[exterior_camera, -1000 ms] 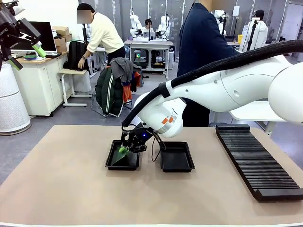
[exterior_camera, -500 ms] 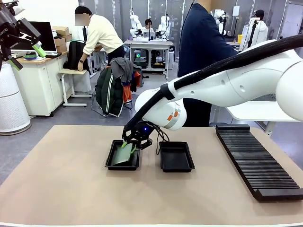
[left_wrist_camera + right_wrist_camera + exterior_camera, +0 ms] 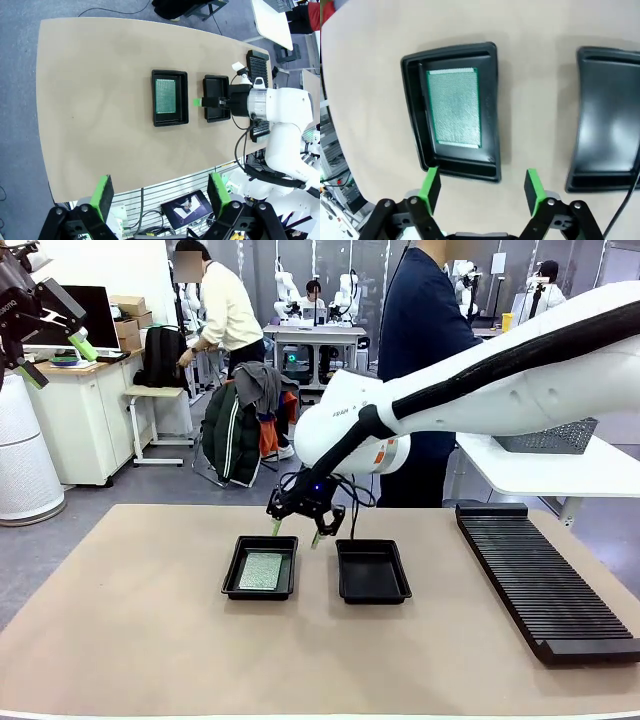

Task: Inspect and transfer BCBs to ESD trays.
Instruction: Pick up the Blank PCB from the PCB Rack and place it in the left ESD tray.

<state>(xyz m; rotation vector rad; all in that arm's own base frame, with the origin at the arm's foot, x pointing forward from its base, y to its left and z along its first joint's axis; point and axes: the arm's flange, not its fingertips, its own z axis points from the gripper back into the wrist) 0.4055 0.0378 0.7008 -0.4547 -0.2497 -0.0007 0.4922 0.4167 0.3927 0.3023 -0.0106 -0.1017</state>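
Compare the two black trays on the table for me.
The left tray holds a pale green BCB lying flat on its floor; the right tray is bare. The right tray sits nearer the ribbed rack; the left tray sits farther from it. Both are shallow, black and rectangular with rounded corners, lying side by side with a gap between them.

ESD trays [image 3: 229, 585] [image 3: 372, 570]: 2. BCBs [image 3: 262, 570]: 1. Slotted rack [image 3: 545, 580]: 1. Mesh basket [image 3: 545, 437]: 1. Grippers: 2, namely left gripper [image 3: 161, 192], right gripper [image 3: 295, 533].
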